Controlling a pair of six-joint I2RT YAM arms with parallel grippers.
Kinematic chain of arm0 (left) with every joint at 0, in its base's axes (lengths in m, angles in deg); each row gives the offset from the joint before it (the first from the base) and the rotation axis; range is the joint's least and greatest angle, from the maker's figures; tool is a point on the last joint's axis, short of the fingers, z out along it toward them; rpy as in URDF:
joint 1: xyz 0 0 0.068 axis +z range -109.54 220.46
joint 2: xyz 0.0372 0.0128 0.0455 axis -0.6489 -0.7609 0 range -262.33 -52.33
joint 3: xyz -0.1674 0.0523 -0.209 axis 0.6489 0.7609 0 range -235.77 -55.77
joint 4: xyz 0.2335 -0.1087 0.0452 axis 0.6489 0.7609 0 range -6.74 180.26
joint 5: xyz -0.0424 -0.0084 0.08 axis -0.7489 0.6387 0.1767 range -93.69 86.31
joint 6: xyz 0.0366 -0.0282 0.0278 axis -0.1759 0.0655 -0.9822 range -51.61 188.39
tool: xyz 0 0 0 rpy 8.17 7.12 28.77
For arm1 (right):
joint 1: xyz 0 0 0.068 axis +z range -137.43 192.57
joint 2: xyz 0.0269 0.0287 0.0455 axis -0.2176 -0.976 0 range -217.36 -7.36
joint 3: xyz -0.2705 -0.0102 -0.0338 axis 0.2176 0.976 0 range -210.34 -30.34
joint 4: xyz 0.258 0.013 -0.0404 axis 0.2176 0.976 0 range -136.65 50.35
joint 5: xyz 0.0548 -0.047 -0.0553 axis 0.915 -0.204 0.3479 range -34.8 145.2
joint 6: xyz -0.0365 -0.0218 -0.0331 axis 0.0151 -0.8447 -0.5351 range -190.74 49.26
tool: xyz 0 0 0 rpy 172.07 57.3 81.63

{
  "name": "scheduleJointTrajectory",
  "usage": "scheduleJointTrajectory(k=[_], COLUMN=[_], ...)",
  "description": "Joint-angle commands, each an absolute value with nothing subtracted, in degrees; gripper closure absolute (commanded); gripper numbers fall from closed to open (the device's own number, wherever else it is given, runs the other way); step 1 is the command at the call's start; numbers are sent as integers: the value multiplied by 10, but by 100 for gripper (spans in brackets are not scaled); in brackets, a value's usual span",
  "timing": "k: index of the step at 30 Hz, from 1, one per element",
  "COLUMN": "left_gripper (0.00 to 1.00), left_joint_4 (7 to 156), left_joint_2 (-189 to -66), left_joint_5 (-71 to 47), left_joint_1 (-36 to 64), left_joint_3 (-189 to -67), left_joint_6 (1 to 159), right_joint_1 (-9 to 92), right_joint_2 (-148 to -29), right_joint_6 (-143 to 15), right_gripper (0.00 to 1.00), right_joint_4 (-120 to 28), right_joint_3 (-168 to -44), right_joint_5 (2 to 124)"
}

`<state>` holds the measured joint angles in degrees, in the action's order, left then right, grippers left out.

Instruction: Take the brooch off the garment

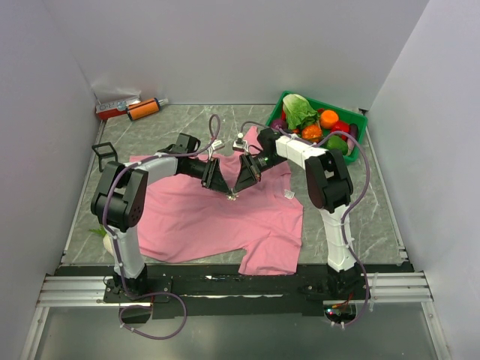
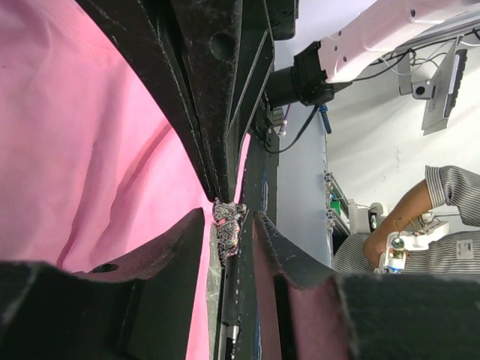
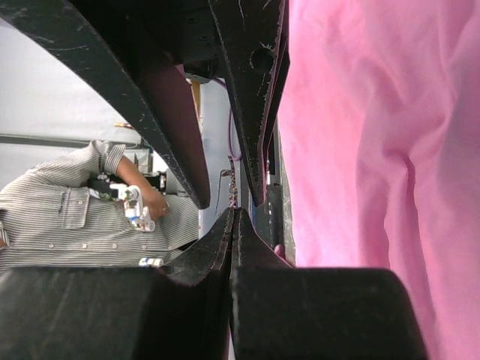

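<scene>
1. Left end effector (image 2: 229, 232) is open, its jaws straddling the brooch (image 2: 228, 223); right end effector (image 3: 234, 217) is closed, tips pinching one end of the brooch.
2. Grey marbled table (image 1: 375, 217) carries everything.
3. Pink garment (image 1: 195, 217) lies spread flat, with both arms meeting over its middle.
4. Green bin (image 1: 362, 127) of toy produce sits far right.
5. Tiny and silvery, the brooch sits between the left jaws; contact with the cloth cannot be told.

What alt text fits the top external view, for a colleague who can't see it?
Both arms lean in over a pink T-shirt spread on the grey table, left gripper and right gripper meeting tip to tip at a tiny pale brooch. A green crate of vegetables sits in the far right corner.
</scene>
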<state>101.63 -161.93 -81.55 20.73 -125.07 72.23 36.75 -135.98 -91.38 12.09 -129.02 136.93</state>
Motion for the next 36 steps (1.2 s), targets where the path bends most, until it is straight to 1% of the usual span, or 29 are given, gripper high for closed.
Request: scheduleJointTrajectory(k=[1, 18, 28, 33, 36], left_gripper=[63, 75, 79, 82, 83], left_joint_4=[1020, 1031, 1037, 1047, 1063], left_joint_2=[-1611, -1623, -1629, -1632, -1632], left_joint_5=[-838, -832, -807, -770, -760], left_joint_1=[204, 204, 204, 200, 196], left_joint_3=[-1255, -1263, -1269, -1274, -1278], left_joint_6=[702, 692, 690, 690, 661], right_joint_1=[371, 371, 373, 372, 373], right_joint_2=[-1319, -1323, -1323, -1323, -1323], right_joint_6=[-916, -913, -916, -911, -911], right_gripper=[100, 100, 100, 100, 100], right_joint_4=[116, 114, 114, 111, 110], right_joint_3=[-1300, -1310, -1319, -1321, -1325], right_joint_5=[1379, 1377, 1373, 1372, 1371])
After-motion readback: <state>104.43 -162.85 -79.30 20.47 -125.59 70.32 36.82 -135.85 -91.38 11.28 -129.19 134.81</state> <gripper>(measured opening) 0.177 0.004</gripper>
